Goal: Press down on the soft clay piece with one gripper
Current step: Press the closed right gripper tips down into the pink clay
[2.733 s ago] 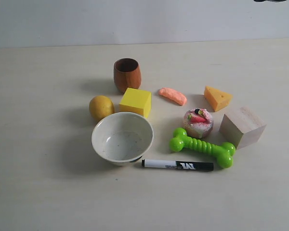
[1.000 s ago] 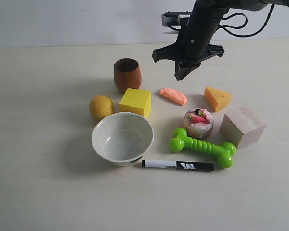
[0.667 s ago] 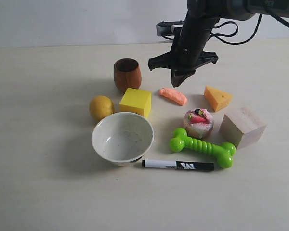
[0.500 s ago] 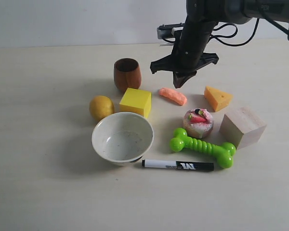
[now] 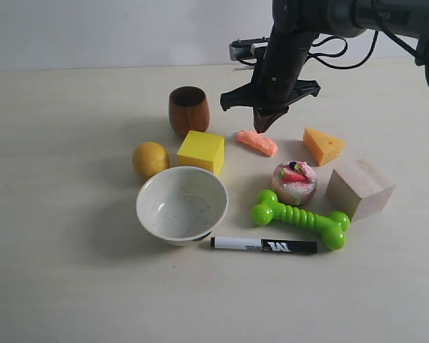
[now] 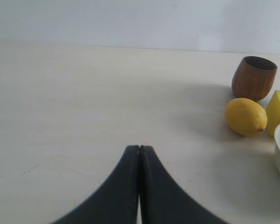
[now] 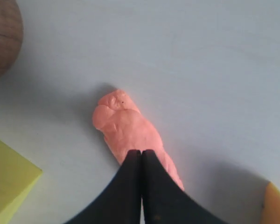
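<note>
The soft clay piece, a salmon-orange lumpy strip, lies on the table between the yellow cube and the cheese wedge. My right gripper points down just above its middle, fingers pressed together, nothing held. In the right wrist view the shut tips sit over the middle of the clay; whether they touch it I cannot tell. The left gripper is shut and empty, well above bare table, and does not show in the exterior view.
Around the clay stand a brown wooden cup, yellow cube, lemon, white bowl, cheese wedge, toy cupcake, wooden block, green bone toy and black marker.
The right arm came in from the upper right and dropped toward the clay; its shut tips moved from above the table behind the clay down to just above the clay's middle.
</note>
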### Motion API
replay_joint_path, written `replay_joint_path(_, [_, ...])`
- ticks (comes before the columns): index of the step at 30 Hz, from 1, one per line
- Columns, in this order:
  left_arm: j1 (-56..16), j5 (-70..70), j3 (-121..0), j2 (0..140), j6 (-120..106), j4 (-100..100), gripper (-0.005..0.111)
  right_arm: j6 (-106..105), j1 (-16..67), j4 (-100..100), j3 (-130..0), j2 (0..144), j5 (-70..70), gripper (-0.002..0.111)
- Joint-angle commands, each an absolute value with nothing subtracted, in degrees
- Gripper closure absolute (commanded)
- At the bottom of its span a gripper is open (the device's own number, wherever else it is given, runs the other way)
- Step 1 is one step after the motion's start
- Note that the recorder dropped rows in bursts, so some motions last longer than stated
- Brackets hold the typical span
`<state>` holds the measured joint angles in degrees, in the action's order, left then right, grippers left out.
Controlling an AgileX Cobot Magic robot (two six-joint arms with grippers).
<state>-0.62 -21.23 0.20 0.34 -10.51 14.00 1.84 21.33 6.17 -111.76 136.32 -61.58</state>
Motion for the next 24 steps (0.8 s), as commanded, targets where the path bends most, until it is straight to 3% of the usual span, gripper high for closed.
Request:
replay_joint_path(1, [-0.51, -20.78, 0.0, 0.0, -10.44, 14.09, 0.107, 1.03, 21.31, 6.94, -112.32, 137.04, -61.85, 0.108])
replay_joint_path(24, [-0.51, -20.78, 0.0, 0.0, -10.44, 14.09, 0.107, -1.48, 21.31, 6.87, -112.32, 143.9, -60.71, 0.108])
